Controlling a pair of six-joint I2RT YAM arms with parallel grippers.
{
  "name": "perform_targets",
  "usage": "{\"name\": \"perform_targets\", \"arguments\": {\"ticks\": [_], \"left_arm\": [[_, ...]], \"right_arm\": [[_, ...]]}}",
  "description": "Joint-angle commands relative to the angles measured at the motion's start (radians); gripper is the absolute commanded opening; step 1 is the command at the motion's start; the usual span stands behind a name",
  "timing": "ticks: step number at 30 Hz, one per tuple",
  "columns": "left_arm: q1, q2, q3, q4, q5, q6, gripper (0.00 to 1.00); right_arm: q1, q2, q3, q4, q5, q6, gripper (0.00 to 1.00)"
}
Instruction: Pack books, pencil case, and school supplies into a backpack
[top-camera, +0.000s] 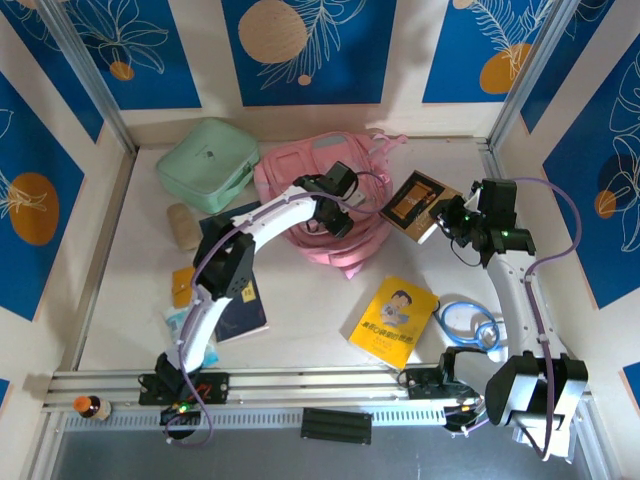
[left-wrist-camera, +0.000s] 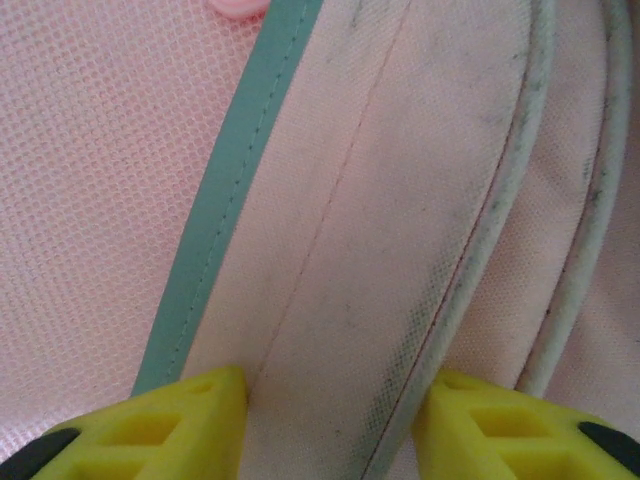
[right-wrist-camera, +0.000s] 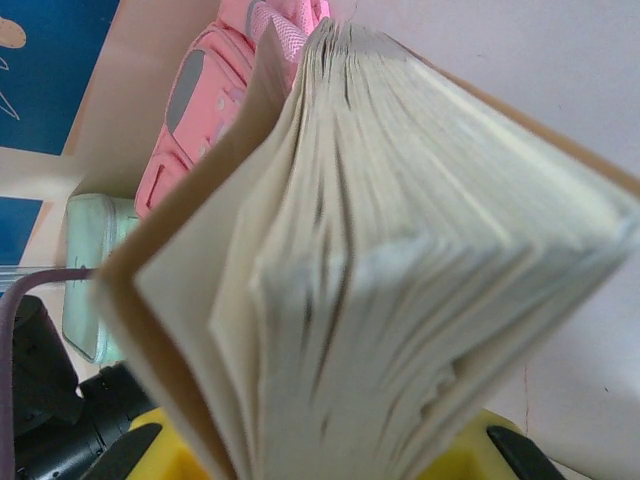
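Backpack (top-camera: 275, 172): pink, soft, slumped at the back middle of the desk (top-camera: 320, 300), straps trailing toward me.
Brown book (top-camera: 418, 200): clamped by one edge in the right tool (top-camera: 447, 216), tilted, pages fanning, just right of the backpack.
Yellow book (top-camera: 393, 320): flat, cover up, front right.
Navy books: I see one (top-camera: 245, 315) flat at front left, another (top-camera: 225, 218) against the backpack's left side.
Pencil case (top-camera: 183, 225): beige, far left.
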Motion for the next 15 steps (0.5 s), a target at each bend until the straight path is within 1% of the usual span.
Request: {"name": "perform_targets", "arguments": {"ticks": [1,3,4,6,10,12,15], "left_arm": [[-0.007,0.033,0.045,-0.033,-0.130,-0.007,0.38],[-0.014,0.032,0.063,-0.046,-0.197,-0.027,0.28],[-0.017,0.021,0.067,-0.054,-0.216,-0.038,0.24],[-0.026,-0.016,0.057,-0.045,-0.216,-0.057,0.18],[-0.037,-0.111,0.015,0.013,-0.203,-0.068,0.02],[-0.037,-0.153,0.000,0.044,-0.211,-0.079,0.00],[-0.038,-0.218,-0.014,0.082,-0.264,-0.114,0.00]], "right_arm": [[-0.008,-0.038,0.000,0.038,-0.039,0.016,0.07],[-0.012,-0.043,0.003,0.032,-0.034,0.016,0.07],[-0.014,-0.047,0.003,0.029,-0.029,0.018,0.07],[-0.023,-0.061,0.003,0.029,-0.018,0.019,0.07],[-0.041,-0.090,-0.002,0.033,0.010,0.022,0.07],[-0.048,-0.110,-0.013,0.041,0.021,0.025,0.06],[-0.056,-0.138,-0.032,0.034,0.034,0.025,0.07]]}}
